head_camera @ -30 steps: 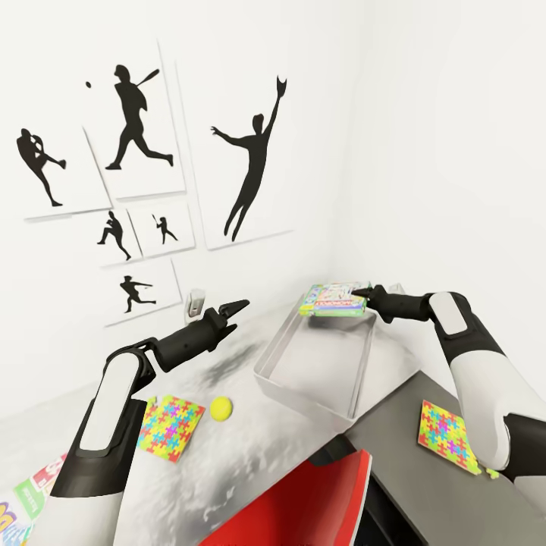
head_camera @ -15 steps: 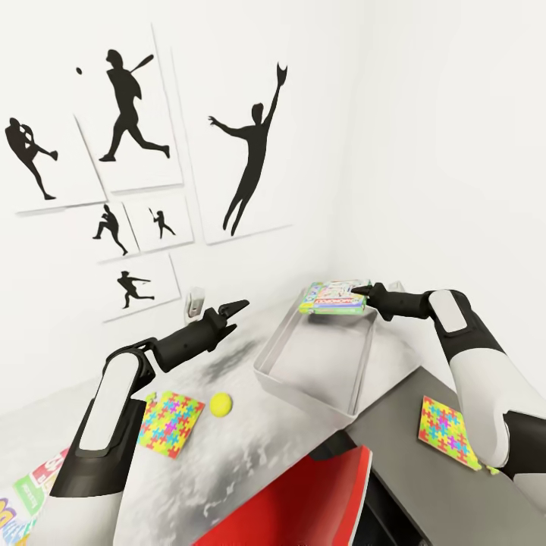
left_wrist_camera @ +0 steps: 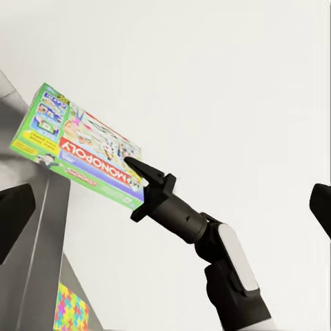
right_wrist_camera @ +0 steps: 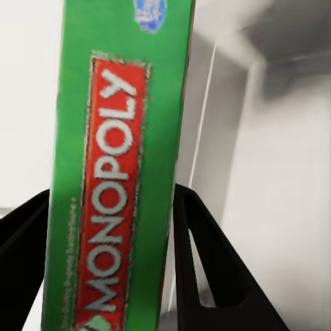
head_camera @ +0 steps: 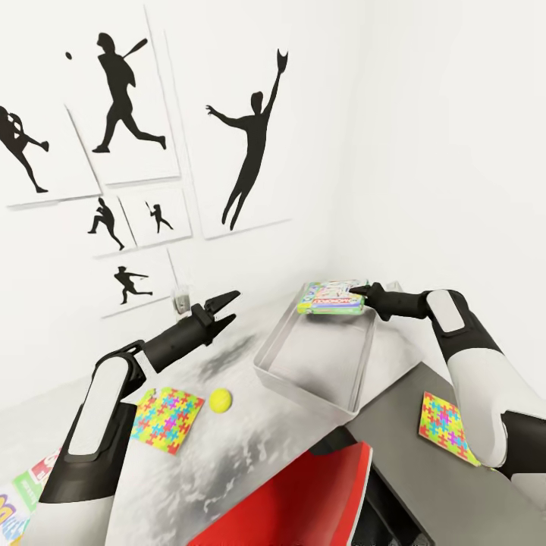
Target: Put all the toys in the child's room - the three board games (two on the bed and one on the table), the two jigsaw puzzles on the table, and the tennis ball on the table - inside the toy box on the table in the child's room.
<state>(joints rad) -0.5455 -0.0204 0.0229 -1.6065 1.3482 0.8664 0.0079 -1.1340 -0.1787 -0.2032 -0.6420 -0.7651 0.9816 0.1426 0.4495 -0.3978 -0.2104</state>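
Note:
My right gripper [head_camera: 364, 291] is shut on the edge of the Monopoly board game [head_camera: 331, 297], holding it just above the far end of the grey toy box [head_camera: 282, 358]. In the right wrist view the game's red band [right_wrist_camera: 114, 186] sits between the black fingers [right_wrist_camera: 207, 276]. My left gripper [head_camera: 226, 306] hangs open above the pale table, left of the toy box. The tennis ball [head_camera: 221, 400] and one jigsaw puzzle [head_camera: 167, 409] lie below it. A second jigsaw puzzle [head_camera: 446, 426] lies on the dark table section [head_camera: 425, 493]. Another board game [head_camera: 23, 493] shows at the lower left edge.
A red chair [head_camera: 303, 500] stands against the table's front edge. White walls with baseball posters [head_camera: 246, 144] close off the table's far side and corner. A small white object [head_camera: 180, 297] stands by the wall behind my left gripper.
The head view has turned slightly, sliding the posters left. My left gripper has risen a little. My right gripper still holds the Monopoly game over the toy box's far end.

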